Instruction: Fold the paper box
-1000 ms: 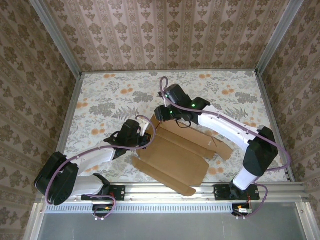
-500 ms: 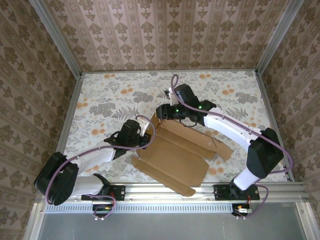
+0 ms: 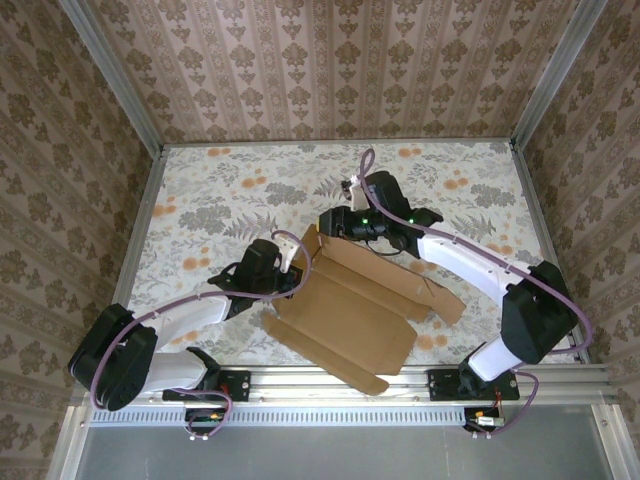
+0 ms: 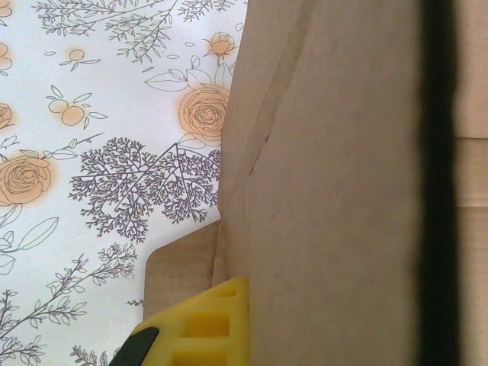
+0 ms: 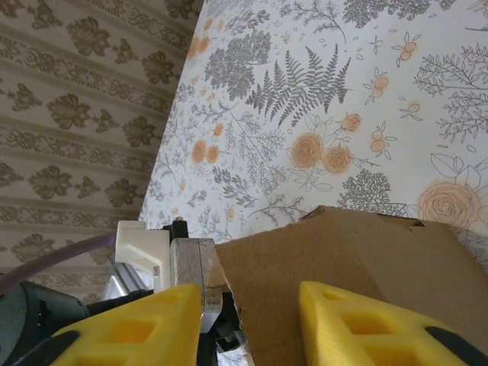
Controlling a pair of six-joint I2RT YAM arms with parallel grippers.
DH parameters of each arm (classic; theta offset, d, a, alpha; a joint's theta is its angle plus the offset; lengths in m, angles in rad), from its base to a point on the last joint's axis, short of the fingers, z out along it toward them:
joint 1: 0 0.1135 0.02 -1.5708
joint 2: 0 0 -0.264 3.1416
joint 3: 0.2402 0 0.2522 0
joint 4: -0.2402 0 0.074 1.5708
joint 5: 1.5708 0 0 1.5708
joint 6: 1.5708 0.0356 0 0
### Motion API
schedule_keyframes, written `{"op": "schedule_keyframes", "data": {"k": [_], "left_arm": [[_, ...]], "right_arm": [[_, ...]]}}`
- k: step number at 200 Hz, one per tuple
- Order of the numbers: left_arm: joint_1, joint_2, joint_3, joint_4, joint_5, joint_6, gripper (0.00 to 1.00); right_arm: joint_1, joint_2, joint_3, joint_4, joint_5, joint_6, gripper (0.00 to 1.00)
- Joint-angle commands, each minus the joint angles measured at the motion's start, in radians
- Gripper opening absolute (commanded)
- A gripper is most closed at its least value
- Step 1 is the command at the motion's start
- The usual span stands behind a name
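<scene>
Left tool [image 3: 292, 263]: it is sitting low at the left edge of the paper box [image 3: 350, 312], near the middle of the desk [image 3: 215, 195]. In the left wrist view, one yellow finger [image 4: 204, 326] is pressing flat against a raised cardboard wall [image 4: 328, 191], and the wall is hiding the opposing finger. The jaws are standing together and are clamping this wall of the paper box.

Paper box: it is lying mostly flat and unfolded on the floral desk cover, between the two arms. It is running diagonally from the near rail up toward the centre. Its left wall is standing up, and a long flap is trailing off to the right on the desk.

Right tool [image 3: 336, 222]: it is hovering at the far upper corner of the paper box. In the right wrist view, both yellow fingers [image 5: 137, 324] are standing clearly apart. The raised cardboard corner [image 5: 343, 244] is showing between and beyond them. Whether either finger is touching the cardboard cannot be told.
</scene>
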Motion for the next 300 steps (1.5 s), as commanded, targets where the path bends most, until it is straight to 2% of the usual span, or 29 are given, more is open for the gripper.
{"op": "schedule_keyframes", "data": {"k": [1, 67, 145, 231, 255, 300], "left_arm": [[0.006, 0.028, -0.005, -0.101, 0.025, 0.0, 0.0], [0.004, 0.03, -0.003, -0.105, 0.024, 0.001, 0.0], [0.004, 0.032, -0.005, -0.104, 0.023, 0.003, 0.0], [0.004, 0.035, -0.002, -0.103, 0.022, 0.004, 0.0], [0.004, 0.036, 0.002, -0.104, 0.022, 0.004, 0.0], [0.002, 0.039, 0.007, -0.103, 0.024, 0.002, 0.0]], "right_arm": [[-0.015, -0.041, -0.029, 0.066, -0.049, 0.049, 0.36], [-0.031, -0.047, -0.049, 0.088, -0.055, 0.073, 0.27], [-0.042, -0.082, -0.078, 0.105, -0.068, 0.09, 0.26], [-0.046, -0.064, -0.106, 0.147, -0.087, 0.132, 0.12], [-0.046, -0.06, -0.106, 0.137, -0.087, 0.132, 0.06], [-0.042, -0.04, -0.096, 0.058, -0.051, 0.065, 0.05]]}}
